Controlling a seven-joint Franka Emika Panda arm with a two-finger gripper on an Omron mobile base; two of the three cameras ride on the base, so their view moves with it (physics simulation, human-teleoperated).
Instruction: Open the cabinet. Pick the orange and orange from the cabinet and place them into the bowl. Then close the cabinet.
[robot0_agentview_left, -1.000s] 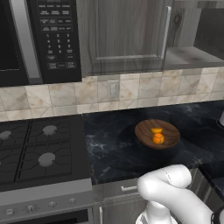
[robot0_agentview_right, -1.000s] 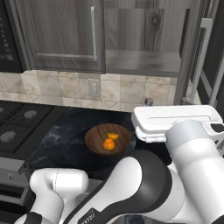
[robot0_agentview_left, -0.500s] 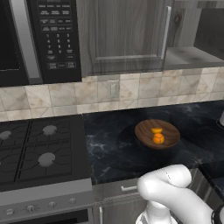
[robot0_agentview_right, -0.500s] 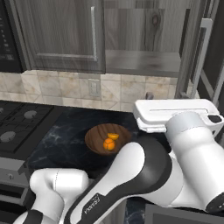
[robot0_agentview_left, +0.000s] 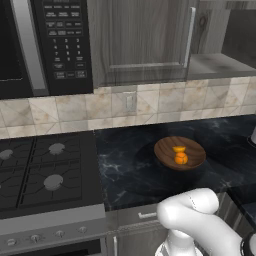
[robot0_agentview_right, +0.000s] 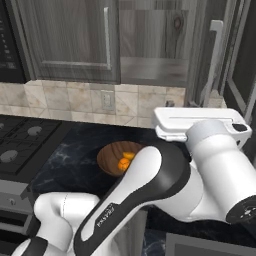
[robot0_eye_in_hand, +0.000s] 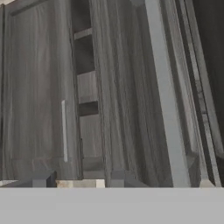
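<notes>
The cabinet (robot0_agentview_left: 145, 35) has its left door shut and its right door (robot0_agentview_right: 222, 60) swung open, so a bare shelf (robot0_agentview_right: 150, 67) shows. Both oranges (robot0_agentview_left: 180, 158) (robot0_agentview_right: 124, 163) lie in the wooden bowl (robot0_agentview_left: 165, 150) (robot0_agentview_right: 107, 155) on the dark counter. The white hand of my gripper (robot0_agentview_right: 197, 122) hangs close in front of the open door's silver bar handle (robot0_agentview_right: 215, 55). That handle (robot0_eye_in_hand: 166, 96) runs large through the hand view. The hand's body hides my fingers, but their tips show low in the hand view.
A black microwave (robot0_agentview_left: 45, 45) hangs left of the cabinet, with a gas stove (robot0_agentview_left: 45, 175) below it. A tiled backsplash with an outlet (robot0_agentview_left: 130, 102) runs behind the counter. My own arm (robot0_agentview_right: 150, 190) covers the counter's near right part.
In the right base view my arm has changed pose and the hand has risen slightly toward the open door's handle. Bowl, oranges and left door have not moved; the right door has swung a little toward shut.
</notes>
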